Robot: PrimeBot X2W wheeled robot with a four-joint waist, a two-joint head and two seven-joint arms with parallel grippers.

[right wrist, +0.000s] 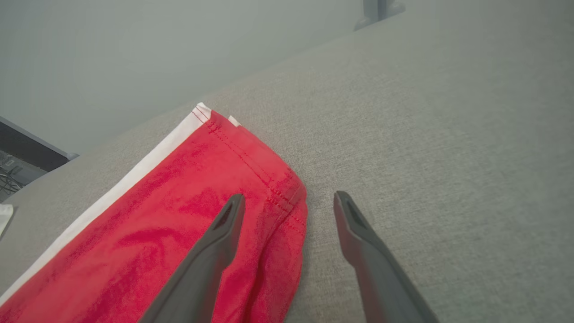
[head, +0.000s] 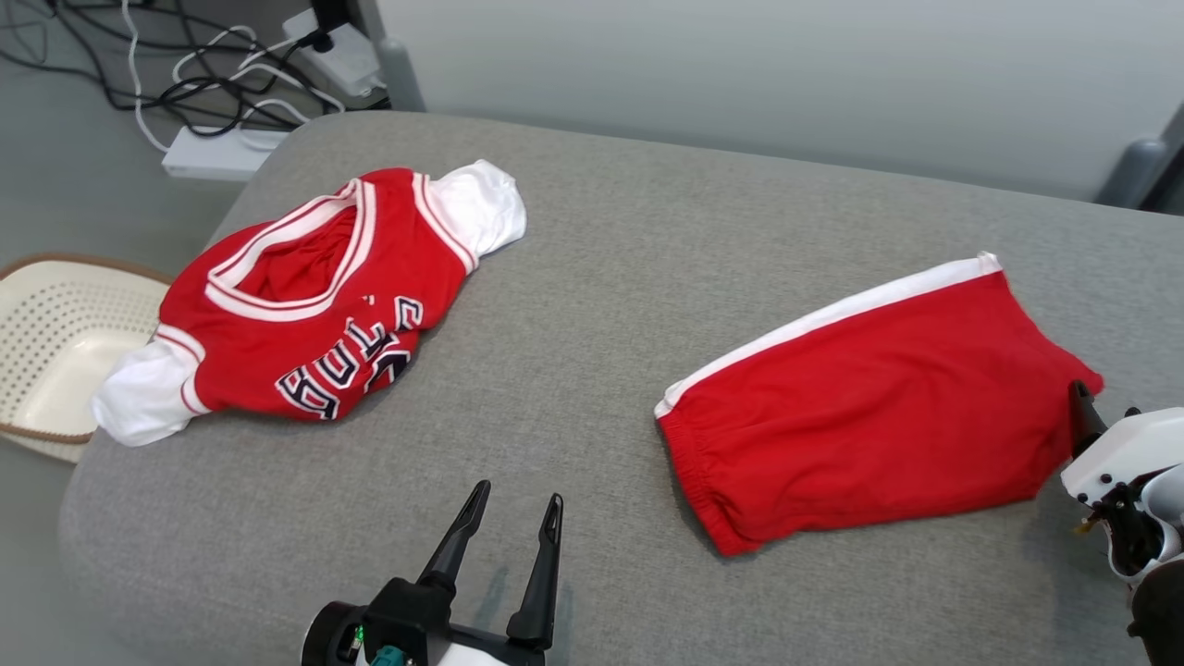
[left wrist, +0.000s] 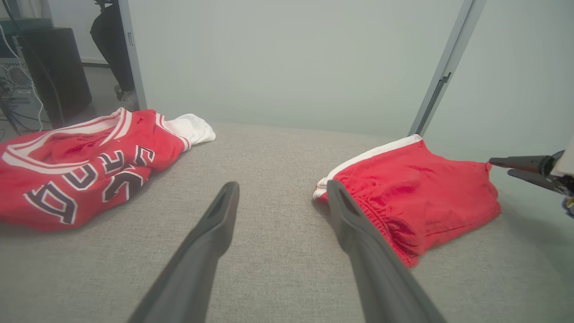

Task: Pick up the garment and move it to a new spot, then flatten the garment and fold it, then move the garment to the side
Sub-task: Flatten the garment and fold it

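Grey pad (head: 592, 231) carries two red garments, well apart. Crumpled jersey (head: 314, 305) lies at the robot's far left corner, with a basket (head: 46, 342) below it off the pad's edge. The shorts (head: 860, 398) lie flat on the right and look folded already, so I judge them the garment in hand, due to be moved aside. Their long axis runs from the waistband at near centre out to the hem at far right, white stripe along the far edge. Right gripper (right wrist: 289, 198) is much the nearer, at the hem corner. Left gripper (head: 518, 493) hangs open and empty over bare pad between the garments. The head view leaves the right fingers unclear. The right wrist view settles it: jaws apart, straddling the hem, one finger over red cloth, the other over pad. Contact cannot be told.
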